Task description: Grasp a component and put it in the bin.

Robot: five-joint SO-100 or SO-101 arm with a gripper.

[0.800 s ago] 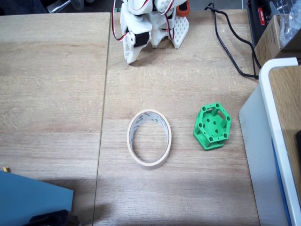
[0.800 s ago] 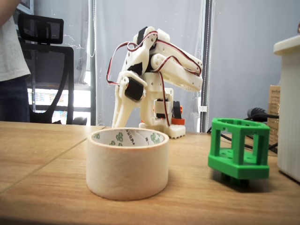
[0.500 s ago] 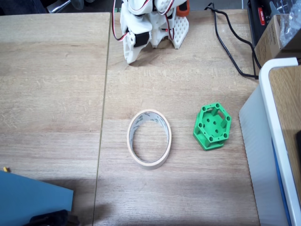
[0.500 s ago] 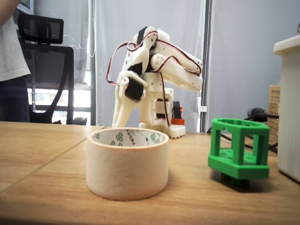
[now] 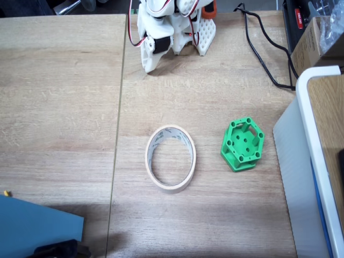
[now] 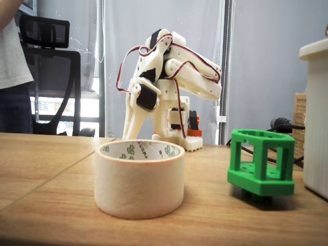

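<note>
A fixed view from above shows, left to right, the bin (image 5: pixel 171 158), the green component (image 5: pixel 243 144) just beside it at about 3 o'clock, and the white tray (image 5: pixel 313 161). The folded arm's gripper (image 5: pixel 151 60) rests at 12 o'clock, empty; its jaws are shut. Likely risks: fingers slipping through the lattice sides, or nudging the light roll during placement.

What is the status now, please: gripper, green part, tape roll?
White two-finger gripper folded at base, holding nothing; fully shut. Green hexagonal plastic component on the wooden table, untouched. Beige masking-tape roll beside it, apart, nothing inside. Nothing between them.
</note>
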